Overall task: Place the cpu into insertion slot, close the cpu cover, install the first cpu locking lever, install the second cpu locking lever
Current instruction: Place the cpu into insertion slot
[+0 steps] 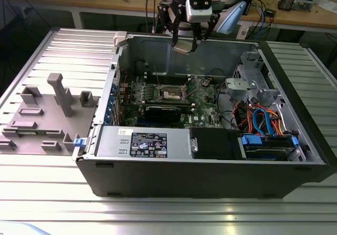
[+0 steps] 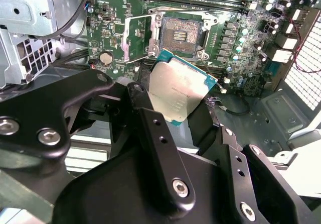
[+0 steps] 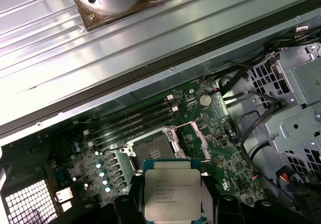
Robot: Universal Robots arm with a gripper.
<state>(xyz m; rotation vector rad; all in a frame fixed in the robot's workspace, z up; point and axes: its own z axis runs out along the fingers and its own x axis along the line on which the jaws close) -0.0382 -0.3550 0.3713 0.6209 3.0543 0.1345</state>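
cpu [image 2: 180, 88] gripped in pincer [image 2: 171, 106] over green circuit board [image 2: 241, 48]
Silver top showing, chip tilted, clamped by its edges; insertion slot [image 2: 181, 33] bare just beyond it, not touching; cpu cover [image 2: 136, 38] swung open beside the slot.

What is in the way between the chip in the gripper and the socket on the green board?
Nothing visible. The gripper holds the chip above the open case, the socket below lies bare, and its cover is swung open to one side.
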